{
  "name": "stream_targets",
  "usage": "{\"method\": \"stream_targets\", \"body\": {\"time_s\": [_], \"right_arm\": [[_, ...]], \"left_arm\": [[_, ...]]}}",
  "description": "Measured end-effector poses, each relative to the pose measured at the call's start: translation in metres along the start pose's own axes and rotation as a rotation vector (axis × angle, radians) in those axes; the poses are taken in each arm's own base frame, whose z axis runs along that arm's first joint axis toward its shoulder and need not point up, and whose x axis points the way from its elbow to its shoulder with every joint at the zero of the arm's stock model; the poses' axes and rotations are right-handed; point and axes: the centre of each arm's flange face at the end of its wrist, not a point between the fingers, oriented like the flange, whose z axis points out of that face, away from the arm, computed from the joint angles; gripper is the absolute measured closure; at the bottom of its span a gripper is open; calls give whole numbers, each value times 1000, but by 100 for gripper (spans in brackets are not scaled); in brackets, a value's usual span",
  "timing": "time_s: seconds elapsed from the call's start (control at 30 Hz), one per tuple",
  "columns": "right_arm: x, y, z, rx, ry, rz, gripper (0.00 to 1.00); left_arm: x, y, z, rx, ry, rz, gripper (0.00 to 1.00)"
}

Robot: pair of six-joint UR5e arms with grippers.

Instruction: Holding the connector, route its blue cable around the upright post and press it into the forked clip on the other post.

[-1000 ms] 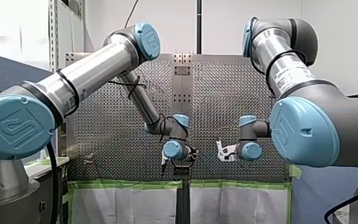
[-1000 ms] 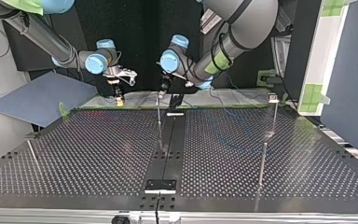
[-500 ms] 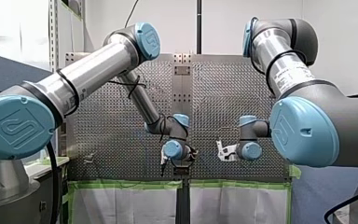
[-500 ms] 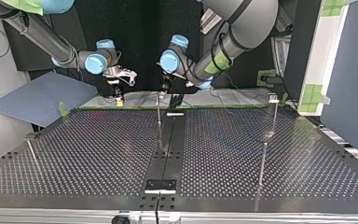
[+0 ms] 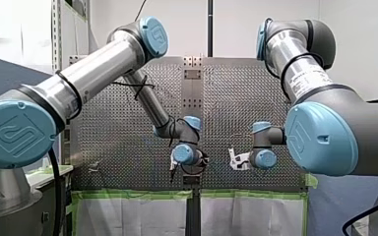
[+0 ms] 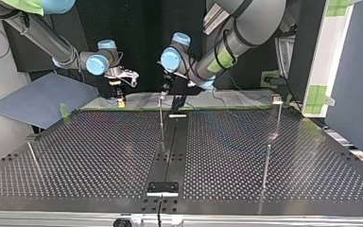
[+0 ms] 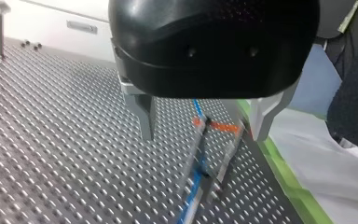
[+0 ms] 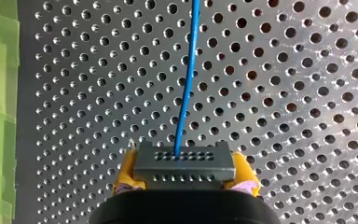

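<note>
Only my left arm is shifted a touch since the earlier frames, its wrist nudged over the thin upright metal post (image 6: pixel 161 116) at the top view's middle; my right arm is left parked. The small grey connector (image 8: pixel 184 161) is clamped between the yellow pads of my right gripper (image 8: pixel 184 176), its thin blue cable (image 8: pixel 186 79) trailed across the perforated metal table (image 8: pixel 307 93), and my left gripper (image 7: pixel 204 135), black with metal fingers, is held apart with that cable passing between them. Holding is done, but no wrap round the post is seen and the forked clip can't be picked out for sure, so most of it is judged left.
</note>
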Motion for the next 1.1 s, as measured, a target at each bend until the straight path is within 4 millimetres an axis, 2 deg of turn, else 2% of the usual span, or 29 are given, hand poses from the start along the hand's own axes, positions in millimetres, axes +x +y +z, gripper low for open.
{"method": "stream_targets", "body": {"time_s": [0.43,0.7,1.1], "right_arm": [[0,0,0,0,0,5,100],[0,0,0,1,-3,11,100],[-1,0,-1,2,-9,17,100]], "left_arm": [[-24,-16,-65,-29,20,20,0],[-36,-16,-106,-53,40,-13,0],[-48,-8,-155,-46,81,-51,0]]}}
